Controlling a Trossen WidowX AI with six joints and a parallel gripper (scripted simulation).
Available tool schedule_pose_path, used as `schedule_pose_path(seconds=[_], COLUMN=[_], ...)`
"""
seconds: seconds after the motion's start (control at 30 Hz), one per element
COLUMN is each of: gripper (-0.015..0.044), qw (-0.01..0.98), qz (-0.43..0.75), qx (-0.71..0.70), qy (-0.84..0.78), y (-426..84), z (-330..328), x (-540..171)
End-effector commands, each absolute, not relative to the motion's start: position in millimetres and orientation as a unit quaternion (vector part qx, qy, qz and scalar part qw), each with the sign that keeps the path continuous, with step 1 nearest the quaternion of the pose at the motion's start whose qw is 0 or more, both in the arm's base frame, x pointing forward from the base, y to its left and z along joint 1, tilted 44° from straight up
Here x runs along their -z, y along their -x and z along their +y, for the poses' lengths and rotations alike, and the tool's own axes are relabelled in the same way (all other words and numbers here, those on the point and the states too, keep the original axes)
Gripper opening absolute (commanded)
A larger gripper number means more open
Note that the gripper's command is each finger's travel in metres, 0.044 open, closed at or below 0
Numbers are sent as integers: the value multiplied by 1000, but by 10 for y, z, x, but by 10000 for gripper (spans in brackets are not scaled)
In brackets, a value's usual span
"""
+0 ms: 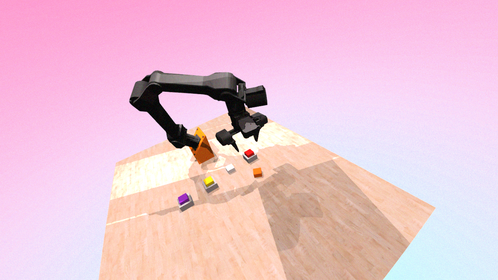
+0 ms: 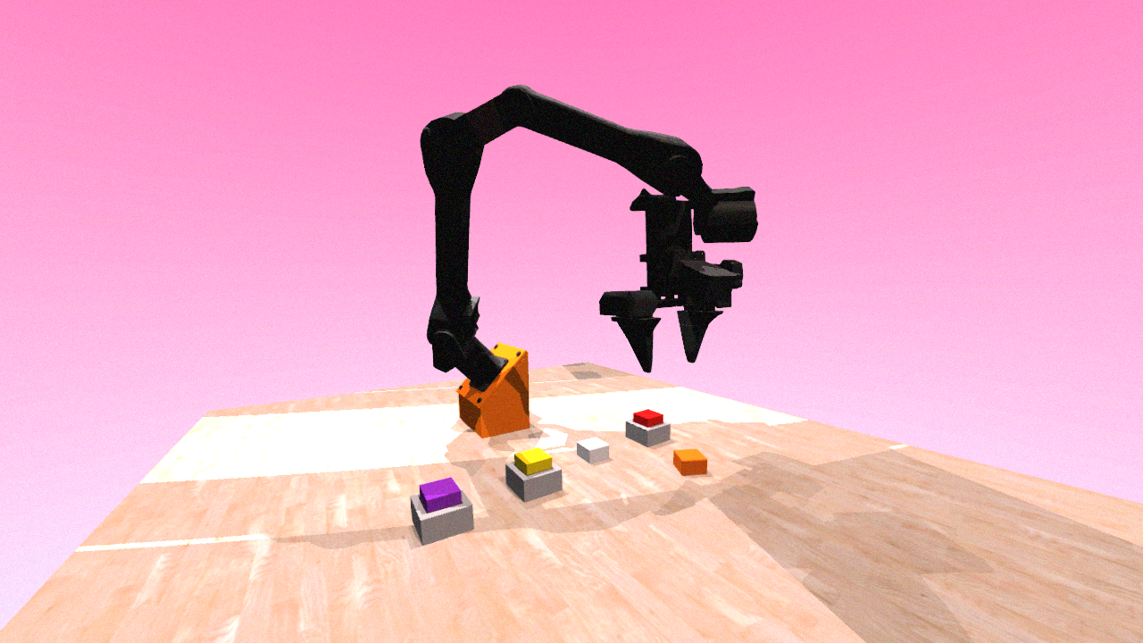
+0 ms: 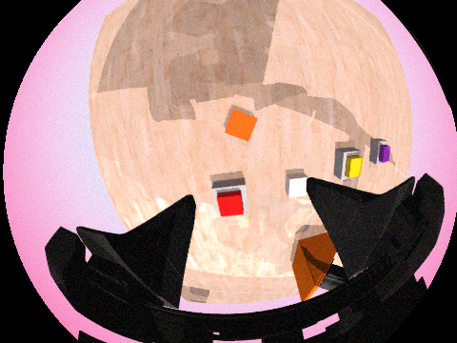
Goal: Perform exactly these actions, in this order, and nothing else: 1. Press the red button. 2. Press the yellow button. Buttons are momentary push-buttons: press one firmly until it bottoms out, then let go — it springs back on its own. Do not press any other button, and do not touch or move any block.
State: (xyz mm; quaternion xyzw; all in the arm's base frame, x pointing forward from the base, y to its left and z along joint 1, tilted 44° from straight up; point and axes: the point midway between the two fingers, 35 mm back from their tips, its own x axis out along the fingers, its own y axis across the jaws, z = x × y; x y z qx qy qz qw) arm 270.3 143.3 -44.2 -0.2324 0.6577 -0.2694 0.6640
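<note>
The red button (image 1: 249, 153) (image 2: 647, 418) (image 3: 229, 203) stands up from its grey base, at the far right of the row of buttons. The yellow button (image 1: 208, 181) (image 2: 533, 460) (image 3: 353, 167) also stands up from its grey base, between the white block and the purple button. My gripper (image 1: 247, 146) (image 2: 670, 367) (image 3: 251, 192) is open and empty, its fingers wide apart. It hangs well above the table, over the area by the red button, and touches nothing. In the wrist view the red button shows between the fingertips, nearer the left one.
A purple button (image 1: 183, 198) (image 2: 440, 494) (image 3: 385, 153) stands beyond the yellow one. A white block (image 1: 230, 168) (image 2: 593, 449) (image 3: 297, 187) lies between the yellow and red buttons. An orange block (image 1: 257, 172) (image 2: 689, 461) (image 3: 241, 125) lies near the red button. The orange arm mount (image 1: 203, 153) (image 2: 503, 407) (image 3: 309, 267) stands behind.
</note>
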Motion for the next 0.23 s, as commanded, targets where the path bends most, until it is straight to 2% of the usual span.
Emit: schedule_pose_path(seconds=[0.0,0.2], gripper=[400,400], qw=[659,659], qz=[658,658], qx=[277,277], qy=[237,237], y=[-2557,-2549], z=[1852,1871], x=[778,794])
